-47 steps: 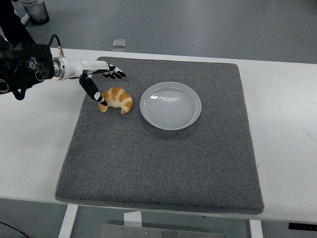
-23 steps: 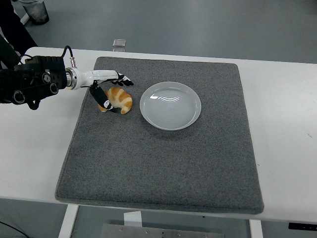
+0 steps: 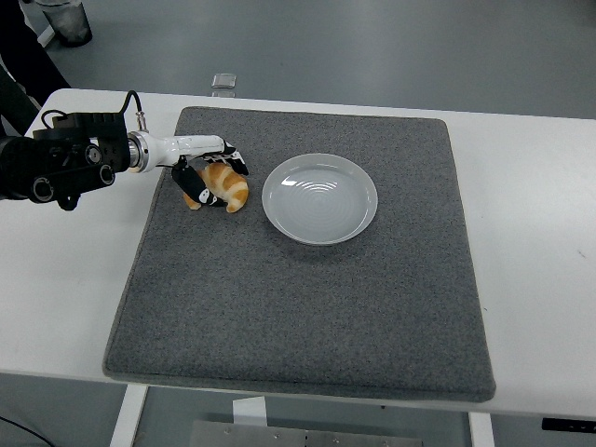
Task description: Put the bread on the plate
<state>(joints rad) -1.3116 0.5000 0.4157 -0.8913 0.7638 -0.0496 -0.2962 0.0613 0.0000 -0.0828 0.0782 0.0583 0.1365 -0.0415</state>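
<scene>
A golden croissant (image 3: 223, 187) lies on the grey mat (image 3: 307, 307), just left of the white plate (image 3: 320, 198). My left hand (image 3: 212, 175) reaches in from the left and is closed around the croissant, fingers curled over its top and thumb on its near side. The croissant still rests on the mat. The plate holds nothing. The right arm is out of view.
The mat covers most of the white table (image 3: 540, 214). A small clear object (image 3: 223, 82) lies at the table's far edge. A dark bin (image 3: 63, 20) stands on the floor at the top left.
My left hand moved right over the croissant and its fingers curled down around it. The croissant has barely shifted.
</scene>
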